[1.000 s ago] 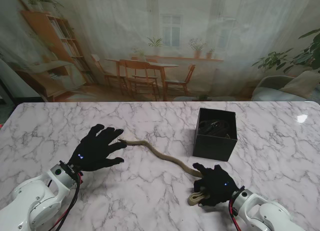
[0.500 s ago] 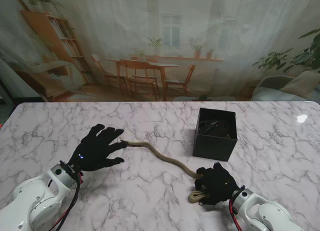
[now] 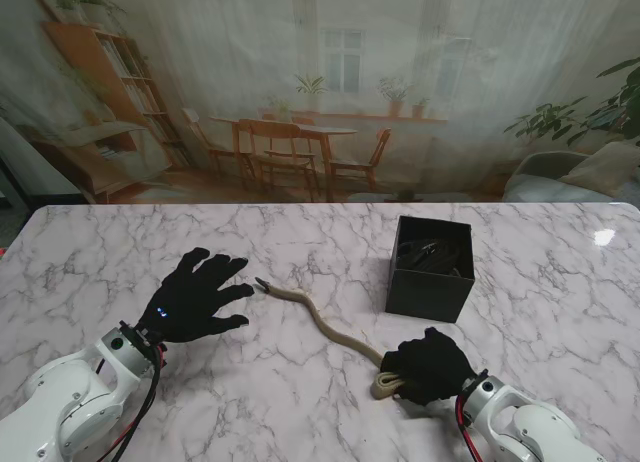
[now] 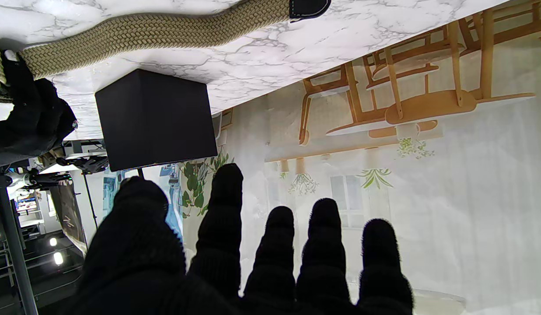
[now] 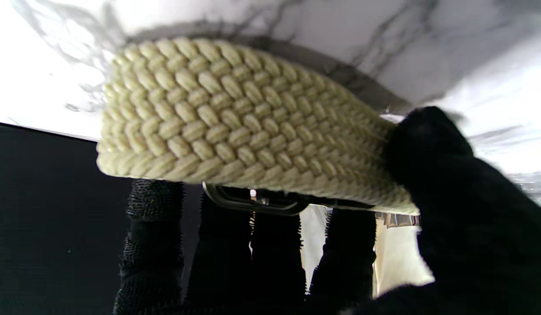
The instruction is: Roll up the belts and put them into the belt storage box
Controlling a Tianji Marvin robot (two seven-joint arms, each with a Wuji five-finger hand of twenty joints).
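Note:
A tan woven belt [image 3: 318, 323] snakes across the marble table from its dark tip near my left hand to a partly rolled end under my right hand. My right hand [image 3: 428, 364] is curled shut on that rolled end; the wrist view shows the braided roll [image 5: 248, 127] and a metal buckle [image 5: 257, 202] against my fingers. My left hand [image 3: 193, 296] hovers above the table with fingers spread, a short gap from the belt tip [image 4: 307, 7]. The black storage box [image 3: 431, 266] stands just beyond my right hand with a dark belt coiled inside.
The table's far edge meets a printed room backdrop. The black box [image 4: 154, 118] is the only upright obstacle, to the right of centre.
The belt's tip has slid away from my left fingertips toward the right. My right hand has closed tighter over the rolled end. My left hand has stayed put.

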